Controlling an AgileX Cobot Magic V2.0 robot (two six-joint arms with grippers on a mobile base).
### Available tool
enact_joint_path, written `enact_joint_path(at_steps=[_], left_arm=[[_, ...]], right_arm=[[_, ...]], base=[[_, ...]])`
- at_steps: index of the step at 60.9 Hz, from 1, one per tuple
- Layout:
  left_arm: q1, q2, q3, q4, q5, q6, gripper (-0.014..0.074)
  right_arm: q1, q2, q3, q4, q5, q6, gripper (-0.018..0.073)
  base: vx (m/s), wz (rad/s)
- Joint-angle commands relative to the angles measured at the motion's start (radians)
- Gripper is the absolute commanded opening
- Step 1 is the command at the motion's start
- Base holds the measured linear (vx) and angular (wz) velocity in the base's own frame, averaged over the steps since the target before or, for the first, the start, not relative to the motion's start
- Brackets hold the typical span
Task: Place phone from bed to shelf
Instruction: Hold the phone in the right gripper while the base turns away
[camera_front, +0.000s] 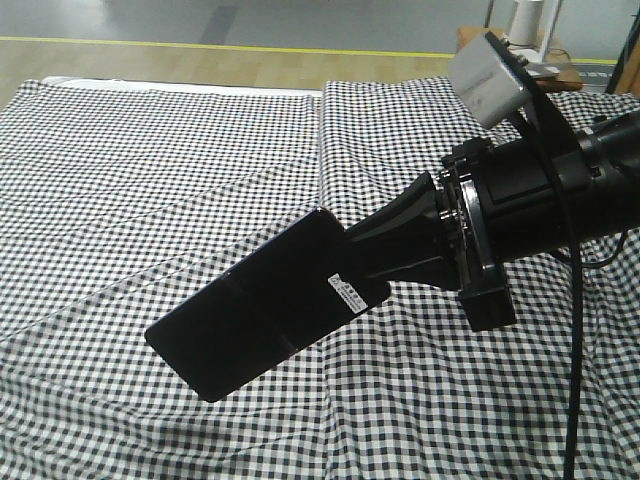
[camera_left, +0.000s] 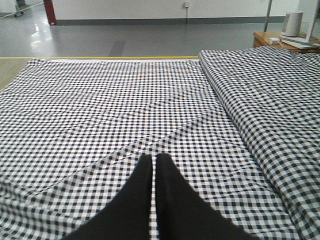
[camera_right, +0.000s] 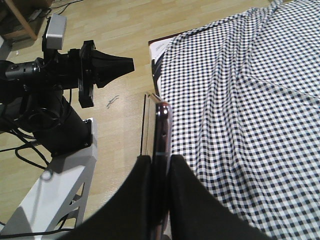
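Note:
The phone (camera_front: 262, 308) is a glossy black slab with a white sticker, held in the air above the checked bed (camera_front: 150, 150). My right gripper (camera_front: 365, 262) is shut on its sticker end. In the right wrist view the phone (camera_right: 161, 127) shows edge-on between the fingers of the right gripper (camera_right: 161, 159), beside the bed (camera_right: 250, 100). My left gripper (camera_left: 154, 159) is shut with nothing in it, in the air beside the bed (camera_left: 100, 100). It also shows as a black cone, the left gripper (camera_right: 125, 64), over the wooden floor. The shelf is out of view.
A reddish-brown nightstand (camera_left: 280, 37) with a white cylinder on it stands past the bed's far right corner. The robot's white base (camera_right: 60, 190) and the left arm (camera_right: 45, 75) stand on the wooden floor beside the bed. A grey floor lies beyond the bed.

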Motion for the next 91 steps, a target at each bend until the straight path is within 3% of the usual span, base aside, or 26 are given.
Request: enact_joint_path(at_steps=[1, 91], left_arm=[[-0.004, -0.007, 0.002, -0.010, -0.073, -0.004, 0.0001], [-0.004, -0.007, 0.002, -0.010, -0.073, -0.004, 0.0001]], right_arm=[[-0.001, -0.029, -0.023, 0.099, 0.063, -0.006, -0.0001], [-0.001, -0.029, -0.023, 0.099, 0.063, -0.006, -0.0001]], base=[[-0.05, 0.20], [-0.09, 0.36]])
